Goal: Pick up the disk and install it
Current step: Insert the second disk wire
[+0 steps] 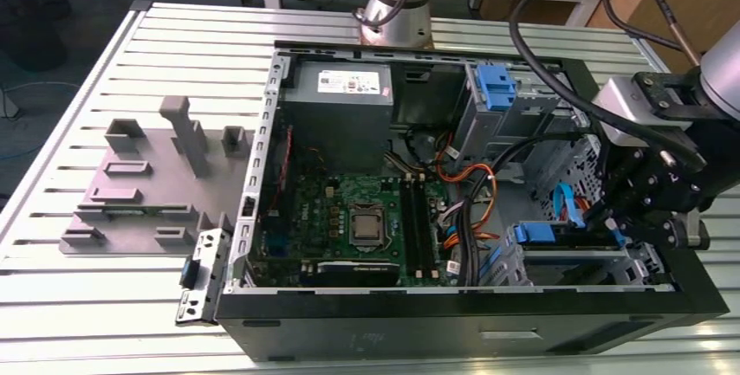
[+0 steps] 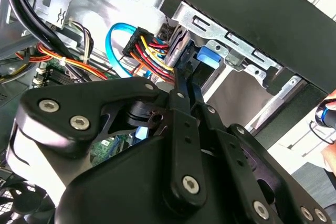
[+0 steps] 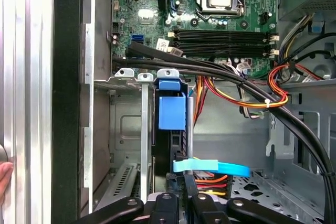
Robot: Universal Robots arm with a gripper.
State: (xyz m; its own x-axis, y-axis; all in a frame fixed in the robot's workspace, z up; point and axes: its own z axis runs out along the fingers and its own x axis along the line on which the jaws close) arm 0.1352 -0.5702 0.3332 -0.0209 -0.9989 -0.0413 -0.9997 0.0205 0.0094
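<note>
Gripper (image 2: 184,82) sits low in drive bay (image 3: 126,129), at corner of case (image 1: 463,332) on exterior view's right; grip state: cannot tell, clamped or parted unclear; disk (image 3: 171,113) lies directly ahead of it, touching or just beside, cannot say which; disk stands on edge in bay slot, long axis in line with gripper's reach, blue-carrier end farthest away; judged slotted in, or nearly; looks: bright blue plastic carrier, dark narrow edge on view, broad face hidden; light-blue cable (image 3: 210,167) crosses near disk's closer end.
</note>
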